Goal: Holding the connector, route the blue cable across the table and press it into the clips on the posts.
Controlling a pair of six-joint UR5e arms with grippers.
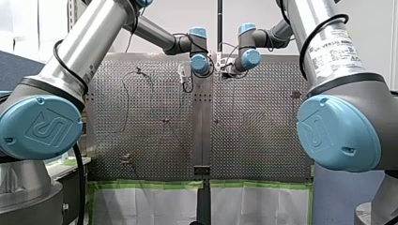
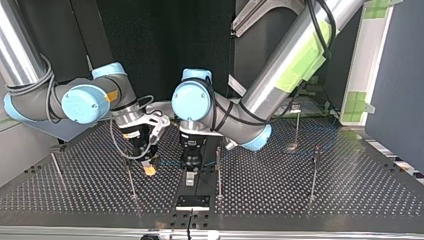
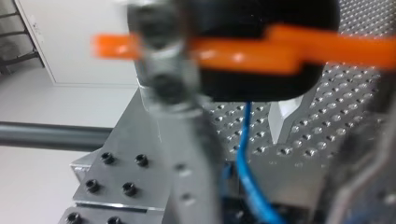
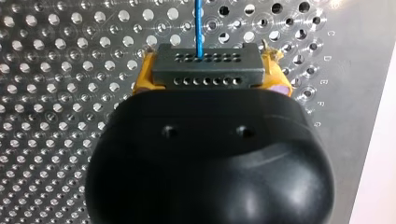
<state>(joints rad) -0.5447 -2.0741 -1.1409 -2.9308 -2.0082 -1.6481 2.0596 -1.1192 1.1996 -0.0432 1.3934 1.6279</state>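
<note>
Posts [image 2: 218, 172] stand spread across the table [image 2: 360, 195], wide gaps between them; wider room at top view's right, past the outer post [image 2: 314, 170].

A robotics lab cell: my left arm [image 1: 77, 54] and my right arm [image 1: 328, 51], silver with blue joint caps, reach over a perforated metal table [image 2: 350, 187] set with thin posts [image 2: 314, 175]; green masking tape [image 1: 145, 184] edges white sheets [image 1: 141, 206], and dark panels [image 2: 165, 40] stand behind.
</note>
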